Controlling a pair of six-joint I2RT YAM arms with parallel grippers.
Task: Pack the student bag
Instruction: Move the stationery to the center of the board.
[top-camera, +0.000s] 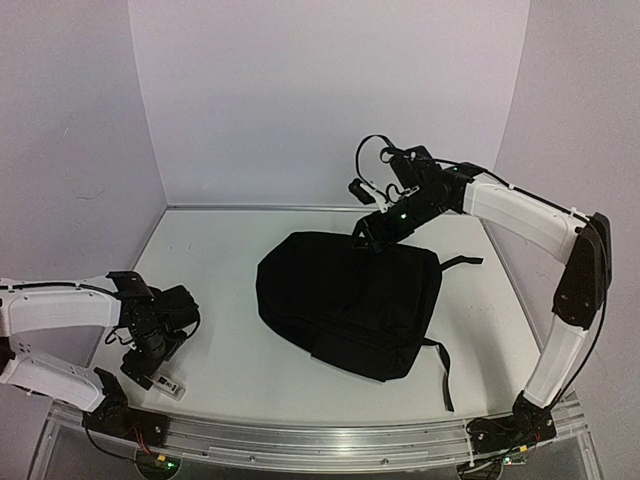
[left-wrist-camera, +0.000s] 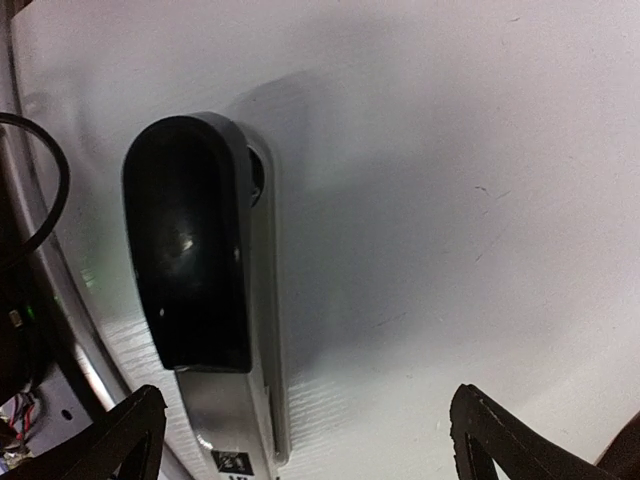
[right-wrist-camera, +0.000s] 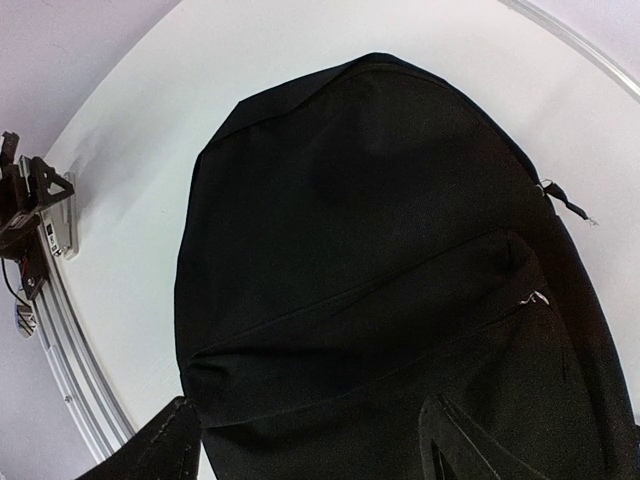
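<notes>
Right claw (top-camera: 363, 236) open | seemingly above far end of student bag (top-camera: 350, 300)

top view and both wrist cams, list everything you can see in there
student bag: one, black, lying flat mid-table, straps trailing on its right side
stapler-like object: one, black and silver, near-left corner of the table
table: one, white, under everything
walls: three, pale, behind and beside the table
left gripper: one, black, open, above the stapler-like object
right gripper: one, black, open, over the bag's far edge
</notes>
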